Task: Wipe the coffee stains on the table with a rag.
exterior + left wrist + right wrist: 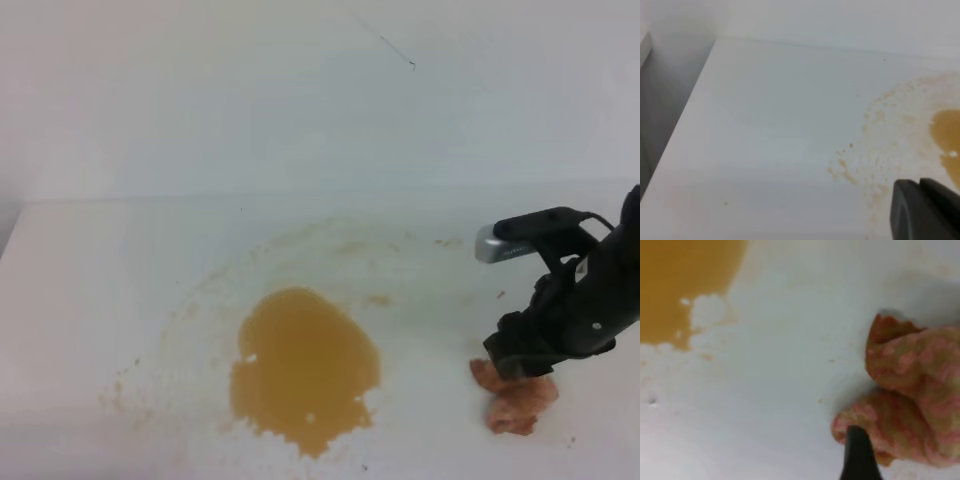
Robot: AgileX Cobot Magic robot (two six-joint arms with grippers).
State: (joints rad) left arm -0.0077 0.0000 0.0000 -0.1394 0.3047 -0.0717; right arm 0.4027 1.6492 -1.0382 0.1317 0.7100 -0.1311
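The coffee stains are an amber blotch [305, 365] in the middle of the white table [90, 300], ringed by tan specks. The rag [518, 400], a pinkish orange-brown wad, lies at the right front. My right gripper [520, 368] is down on the rag's top, jaws apart. In the right wrist view one dark finger [856, 452] touches the rag's [920, 390] left edge, and the blotch [680, 285] is at upper left. My left gripper [919, 189] shows only in the left wrist view, shut and empty, above specks beside the blotch [947, 132].
A white wall [300, 90] rises behind the table. The table's left edge [680, 130] drops to a grey gap. Tan streaks [340, 240] arc behind the blotch.
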